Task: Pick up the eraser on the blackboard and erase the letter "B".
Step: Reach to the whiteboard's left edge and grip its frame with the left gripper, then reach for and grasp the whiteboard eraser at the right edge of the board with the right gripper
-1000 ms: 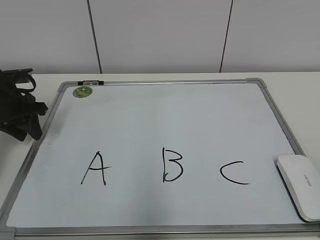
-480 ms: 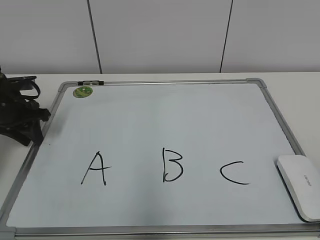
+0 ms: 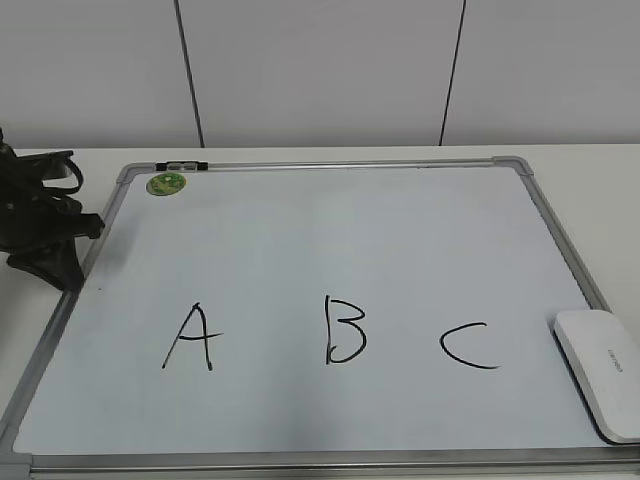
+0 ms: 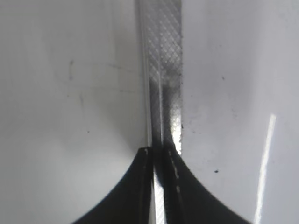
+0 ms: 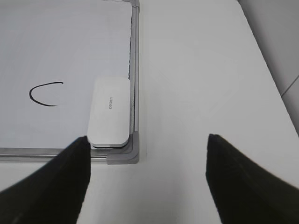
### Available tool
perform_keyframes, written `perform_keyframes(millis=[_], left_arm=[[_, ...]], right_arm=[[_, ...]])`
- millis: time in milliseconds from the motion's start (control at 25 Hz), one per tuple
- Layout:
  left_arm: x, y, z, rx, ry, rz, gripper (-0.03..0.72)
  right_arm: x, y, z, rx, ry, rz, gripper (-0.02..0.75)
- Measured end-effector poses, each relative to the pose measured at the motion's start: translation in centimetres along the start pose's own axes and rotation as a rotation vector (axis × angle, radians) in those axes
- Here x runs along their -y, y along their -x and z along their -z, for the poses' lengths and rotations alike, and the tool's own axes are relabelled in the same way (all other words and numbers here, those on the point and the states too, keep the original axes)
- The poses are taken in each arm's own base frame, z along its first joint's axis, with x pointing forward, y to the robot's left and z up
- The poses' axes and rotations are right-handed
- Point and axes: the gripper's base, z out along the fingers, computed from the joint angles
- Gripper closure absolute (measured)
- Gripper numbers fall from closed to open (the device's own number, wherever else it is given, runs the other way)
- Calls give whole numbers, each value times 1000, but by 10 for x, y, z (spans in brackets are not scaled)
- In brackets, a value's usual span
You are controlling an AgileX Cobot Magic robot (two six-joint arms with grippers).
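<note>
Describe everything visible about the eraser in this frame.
The eraser is a smooth white oblong slab with rounded corners, plastic by its look, with small grey lettering on top and a dark underside showing at its edge. It lies flat in the blackboard's corner, beside the metal frame, right of the letter C. Nothing grips it: the right gripper hangs open, apart from it.
</note>
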Motion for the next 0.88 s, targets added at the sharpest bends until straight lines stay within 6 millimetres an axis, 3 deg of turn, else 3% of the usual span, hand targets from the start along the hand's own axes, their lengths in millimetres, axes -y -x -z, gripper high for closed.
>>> perform_keyframes(millis=[880], left_arm=[[0, 0, 0, -1, 0, 0, 675]], right_arm=[[0, 0, 0, 0, 0, 0, 147]])
